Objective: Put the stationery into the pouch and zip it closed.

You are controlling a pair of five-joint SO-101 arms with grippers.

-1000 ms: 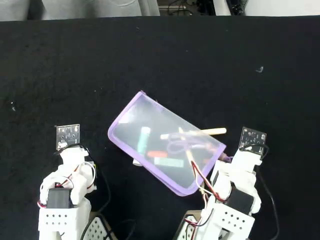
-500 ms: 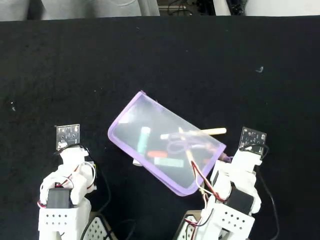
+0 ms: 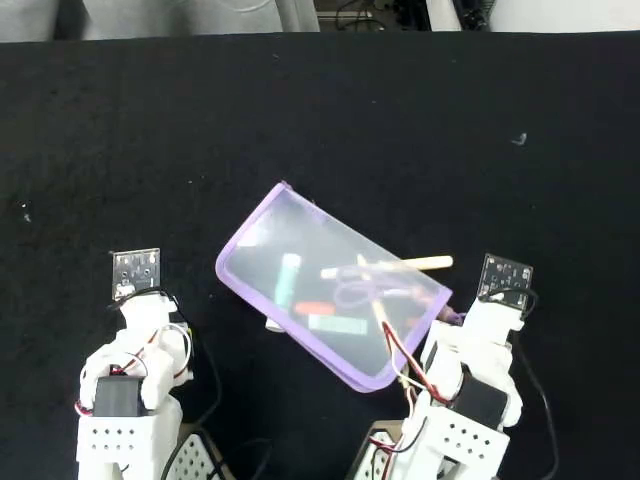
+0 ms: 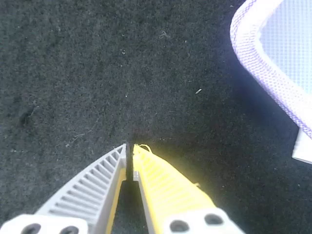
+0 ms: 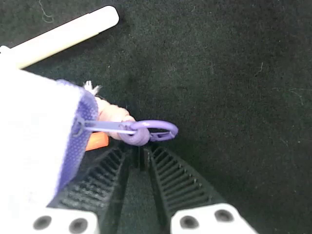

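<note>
left gripper [image 4: 130, 148] closed, empty | black table [image 4: 97, 73] | pouch [image 4: 273, 53] corner near

Soft, even light from overhead falls on the matte black desk [image 3: 420, 120], which reflects little. The translucent pouch [image 3: 290, 235] shows a pale sheen, washed nearly white just beside the right end effector [image 5: 141, 155]. A faint shadow rims the pouch edge ahead of the left end effector [image 4: 130, 148]

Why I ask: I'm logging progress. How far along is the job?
Done: nothing that shows yet; several items lie under the pouch. In hand: the right gripper, shut, sits at the zipper pull; whether it pinches it is unclear. Left: a pen pokes past the pouch's edge, so putting the items in and zipping remain. The left gripper sits shut beside the pouch.
</note>
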